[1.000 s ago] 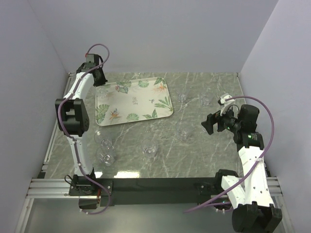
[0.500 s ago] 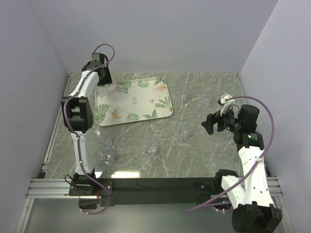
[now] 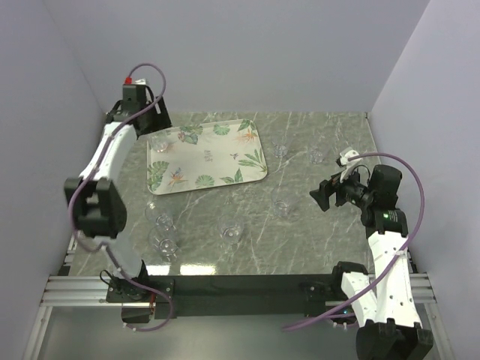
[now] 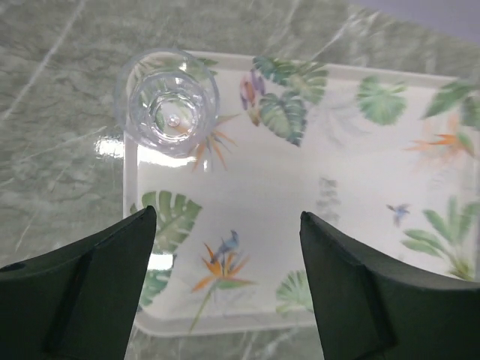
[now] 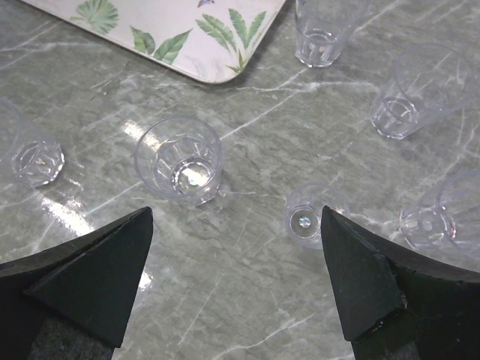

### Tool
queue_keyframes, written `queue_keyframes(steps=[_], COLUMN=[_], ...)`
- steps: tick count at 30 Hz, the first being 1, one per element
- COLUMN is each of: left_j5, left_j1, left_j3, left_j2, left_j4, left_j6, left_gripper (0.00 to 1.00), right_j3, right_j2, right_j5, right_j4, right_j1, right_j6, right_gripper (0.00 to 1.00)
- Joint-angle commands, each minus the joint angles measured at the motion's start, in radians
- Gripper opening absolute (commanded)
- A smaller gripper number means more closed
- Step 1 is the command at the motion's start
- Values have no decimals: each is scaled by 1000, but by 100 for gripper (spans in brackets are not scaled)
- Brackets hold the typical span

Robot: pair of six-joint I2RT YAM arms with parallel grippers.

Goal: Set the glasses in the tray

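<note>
One clear glass [image 4: 166, 103] stands upright in a corner of the leaf-print tray [image 4: 337, 165], which lies at the table's back left [image 3: 217, 161]; the same glass [image 3: 160, 148] shows faintly from above. My left gripper [image 4: 227, 277] hovers open over the tray with nothing between its fingers. It sits by the tray's far left corner [image 3: 152, 120]. Several more glasses stand on the marble, among them two [image 5: 180, 160] [image 5: 306, 214] just ahead of my right gripper [image 5: 236, 277]. That gripper [image 3: 321, 196] is open and empty above the table's right side.
Other glasses stand behind the right gripper's reach [image 3: 281, 150] [image 3: 316, 156] and in a cluster at the front left [image 3: 165, 244] beside the left arm's elbow [image 3: 94, 208]. White walls close in the left, back and right. A metal rail [image 3: 225, 285] runs along the near edge.
My left gripper went from shut to open, letting go of the glass in the tray's corner, then drew up and back to the left. The right arm barely moved.
</note>
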Motion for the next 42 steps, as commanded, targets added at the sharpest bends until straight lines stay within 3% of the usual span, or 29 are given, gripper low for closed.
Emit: queue_keyframes(steps=[1, 8, 17, 25, 32, 37, 42], left_j5=[41, 112, 154, -23, -168, -134, -114], left_j1=[-2, 21, 72, 82, 82, 81, 79], left_j3=[-119, -519, -815, -880, -914, -960, -980], left_j2=[-231, -622, -947, -1036, -1063, -1049, -995], left_j4=[132, 206, 158, -49, -193, -199, -207], left_j6=[-17, -41, -190, -369, -509, -540, -568], left_gripper=[84, 87, 88, 86, 77, 65, 62], right_j3=[-12, -13, -15, -21, -23, -24, -24], right_j2=[-13, -10, 7, 1, -5, -7, -11], right_j5=[-44, -89, -80, -70, -66, -61, -61], right_j4=[25, 7, 8, 16, 19, 22, 24], right_j1=[-9, -10, -10, -12, -13, -16, -19], right_j6=[-30, -53, -50, -44, -41, -38, -37], right_gripper=[99, 99, 99, 99, 99, 99, 99])
